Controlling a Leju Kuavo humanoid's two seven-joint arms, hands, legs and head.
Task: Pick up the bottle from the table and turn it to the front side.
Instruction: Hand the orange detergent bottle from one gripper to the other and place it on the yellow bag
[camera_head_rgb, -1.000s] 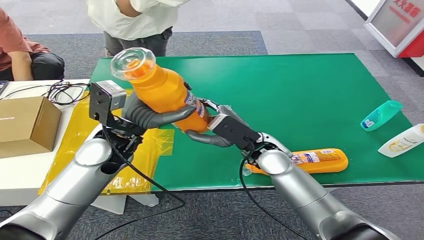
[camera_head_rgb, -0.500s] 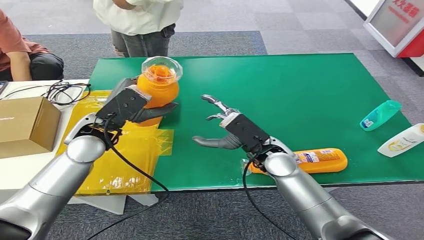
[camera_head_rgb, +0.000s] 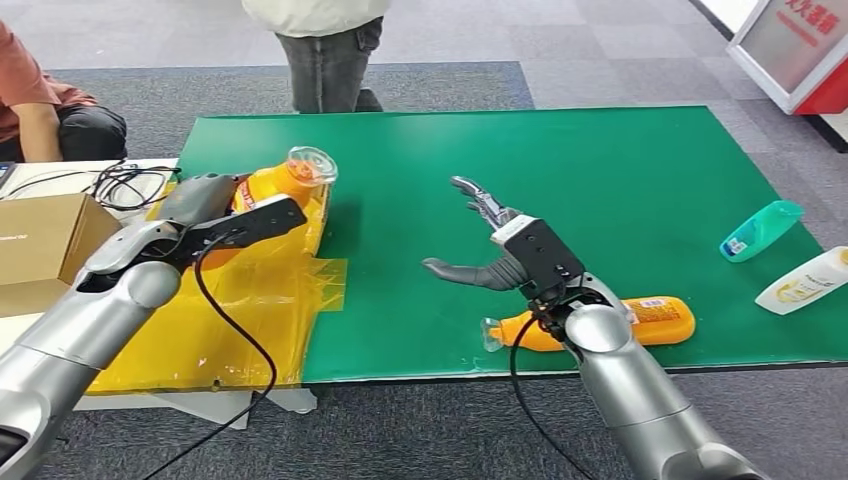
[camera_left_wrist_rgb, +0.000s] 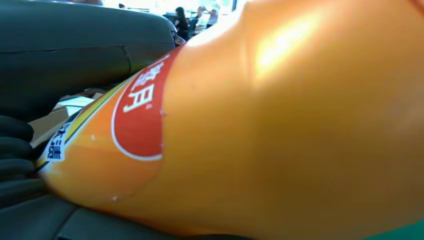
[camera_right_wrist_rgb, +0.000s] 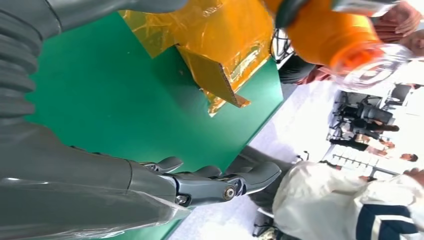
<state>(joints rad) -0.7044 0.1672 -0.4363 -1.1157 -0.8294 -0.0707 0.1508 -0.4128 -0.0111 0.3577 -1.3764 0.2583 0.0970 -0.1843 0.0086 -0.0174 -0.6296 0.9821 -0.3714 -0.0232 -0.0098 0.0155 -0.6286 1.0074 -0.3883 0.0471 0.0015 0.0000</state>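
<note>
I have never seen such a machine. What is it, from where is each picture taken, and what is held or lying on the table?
It is a humanoid robot with two silver arms. One picture looks down from its head; the others come from cameras at each wrist. The left hand holds an orange bottle over yellow sheeting. The right hand is open and holds nothing. On the green table lie another orange bottle, a teal bottle and a white bottle.

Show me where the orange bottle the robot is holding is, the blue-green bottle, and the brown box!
orange bottle (camera_head_rgb: 285, 181), head view, on its upper body below the clear cap.
blue-green bottle (camera_head_rgb: 762, 230), head view, mid-body.
brown box (camera_head_rgb: 50, 245), head view, on its top face.
</note>
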